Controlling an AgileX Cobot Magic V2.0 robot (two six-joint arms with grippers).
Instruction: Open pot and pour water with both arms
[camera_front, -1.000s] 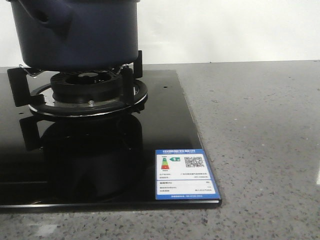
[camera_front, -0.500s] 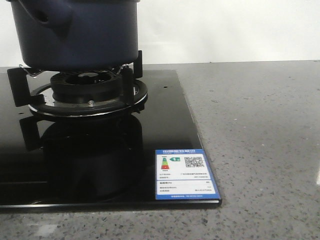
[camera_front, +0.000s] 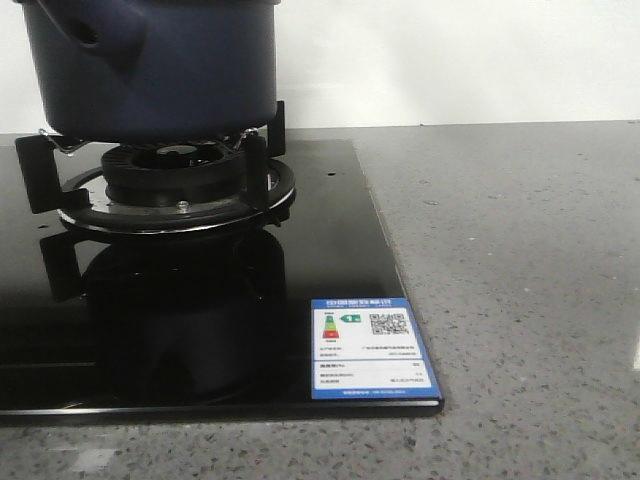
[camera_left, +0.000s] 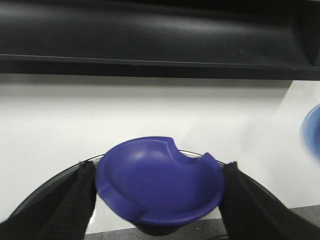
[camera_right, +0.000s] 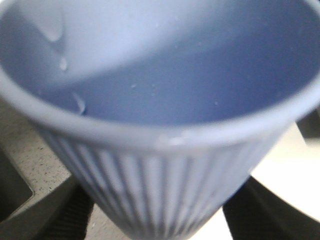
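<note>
Both grippers are carrying loads: the left gripper is clamping a blue lid knob between its fingers, the right gripper is gripping a ribbed cup — so pouring seems next, calling for a tilt over the pot. Neither wrist view is showing the pot; navy and matte, it is sitting on the burner.
</note>
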